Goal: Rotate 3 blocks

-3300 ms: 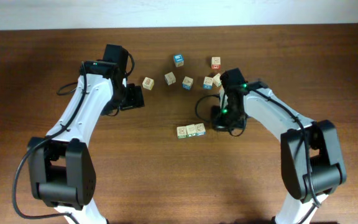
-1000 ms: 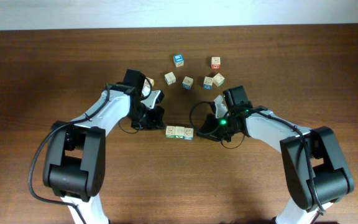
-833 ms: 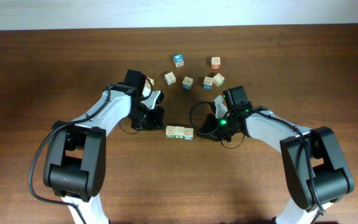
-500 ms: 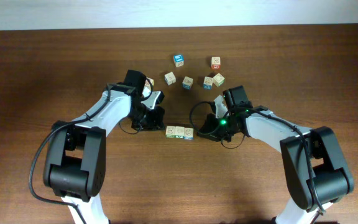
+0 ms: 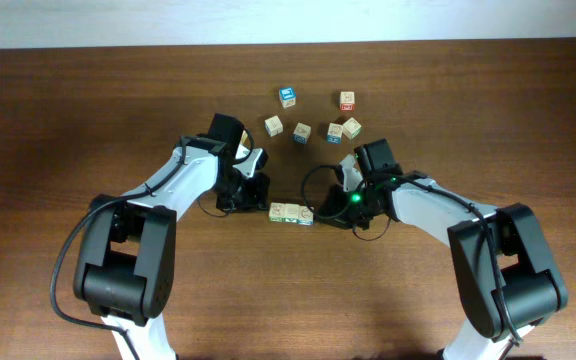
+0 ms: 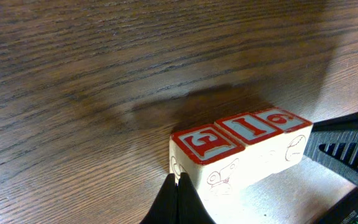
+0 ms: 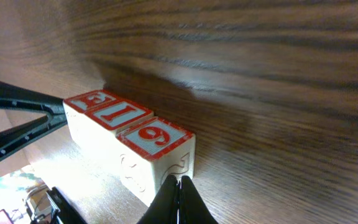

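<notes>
Three pale blocks lie side by side in a short row (image 5: 291,213) at the table's middle. The wrist views show red-edged faces on them (image 6: 207,142) (image 6: 247,127) (image 6: 284,118), the right wrist view from the other end (image 7: 157,138) (image 7: 122,114) (image 7: 95,99). My left gripper (image 5: 266,207) is shut and empty, its tip (image 6: 178,182) touching the row's left end block. My right gripper (image 5: 317,213) is shut and empty too, its tip (image 7: 180,182) against the right end block, the one marked 9.
Several loose cubes lie behind the row: a blue one (image 5: 287,96), a red-printed one (image 5: 347,100), two pale ones (image 5: 273,125) (image 5: 301,132) and a touching pair (image 5: 343,129). The table's pale far edge (image 5: 288,20) runs along the top.
Since the oldest frame both arms have come down to the row's ends and the row has slid left. In the last half second both tips closed in slightly on the row.
</notes>
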`<state>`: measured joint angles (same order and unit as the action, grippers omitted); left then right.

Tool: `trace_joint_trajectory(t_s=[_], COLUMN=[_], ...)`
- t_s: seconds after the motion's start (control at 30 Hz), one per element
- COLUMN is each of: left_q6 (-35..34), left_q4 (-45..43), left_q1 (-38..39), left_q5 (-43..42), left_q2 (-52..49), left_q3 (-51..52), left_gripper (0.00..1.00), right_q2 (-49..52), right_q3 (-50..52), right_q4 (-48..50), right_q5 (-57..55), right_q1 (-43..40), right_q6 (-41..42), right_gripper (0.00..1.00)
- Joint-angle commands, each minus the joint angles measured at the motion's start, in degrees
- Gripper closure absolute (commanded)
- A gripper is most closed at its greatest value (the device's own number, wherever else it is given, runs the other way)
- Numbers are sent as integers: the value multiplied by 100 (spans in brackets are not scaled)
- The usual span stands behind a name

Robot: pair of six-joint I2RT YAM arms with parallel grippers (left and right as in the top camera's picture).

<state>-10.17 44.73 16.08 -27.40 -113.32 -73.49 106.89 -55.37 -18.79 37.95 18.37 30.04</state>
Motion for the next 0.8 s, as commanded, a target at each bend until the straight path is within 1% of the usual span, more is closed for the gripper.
trace_joint_trajectory(t_s=[0.0,0.27,0.43,0.77], left_q6=[-50,-48,-50,-50], left_q4=[7,7,2,-11], left_q1=[20,20,107,168], left_q5=[2,-85,-81,-83], left_q2=[-37,-37,-37,-37], left_q3=[39,39,39,39], left_gripper=[100,100,100,100], right_q2=[44,44,31,-411], right_q3=[22,22,20,-57], right_q4=[26,72,260,317], right_q5=[-48,-46,243,236], right_q1=[48,48,50,293], right_q6=[44,26,-85,-83], right_gripper=[96,96,95,96])
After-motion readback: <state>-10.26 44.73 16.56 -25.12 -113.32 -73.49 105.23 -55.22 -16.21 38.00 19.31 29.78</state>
